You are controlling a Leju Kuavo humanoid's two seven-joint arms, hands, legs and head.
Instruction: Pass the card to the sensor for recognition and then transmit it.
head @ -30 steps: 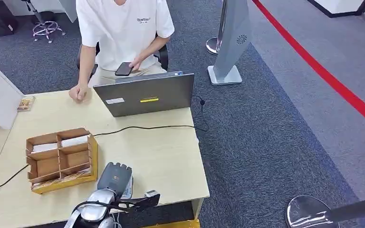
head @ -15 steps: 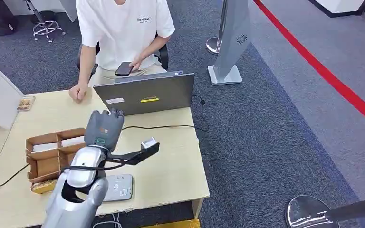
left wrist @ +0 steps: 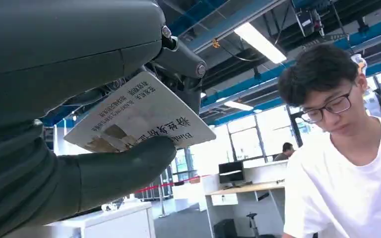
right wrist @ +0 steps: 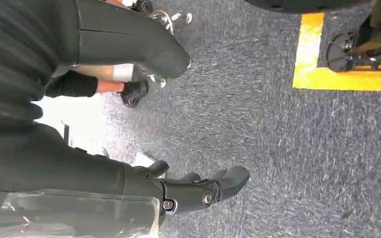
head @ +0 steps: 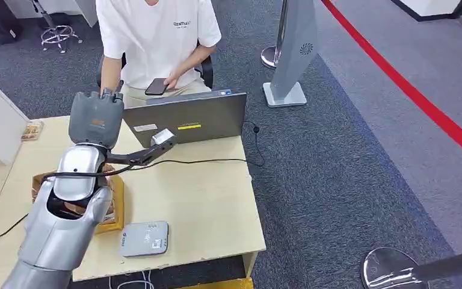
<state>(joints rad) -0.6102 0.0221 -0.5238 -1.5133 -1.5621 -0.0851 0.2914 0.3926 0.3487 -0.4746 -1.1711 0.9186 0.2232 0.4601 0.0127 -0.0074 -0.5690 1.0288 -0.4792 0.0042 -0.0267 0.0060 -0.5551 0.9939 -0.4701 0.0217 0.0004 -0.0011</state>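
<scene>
A: White card (left wrist: 139, 116), held flat between the thumb and dark fingers of the left hand (head: 96, 120). Why so high?

B: My guess is it is being handed over. The hand is up above the desk (head: 204, 198), near the laptop (head: 183, 119), and reaches toward the person (head: 156, 36) sitting behind it.

A: And the grey reader (head: 144, 238)?

B: It lies flat at the near edge of the desk, well apart from the card. So the scan looks done.

A: Any words to read?

B: Black print on the card, too small and turned to read. The shirt has small letters, too blurry to read.

A: The right hand (right wrist: 198, 191)?

B: It hangs over the carpet, fingers loosely apart, holding nothing.
</scene>
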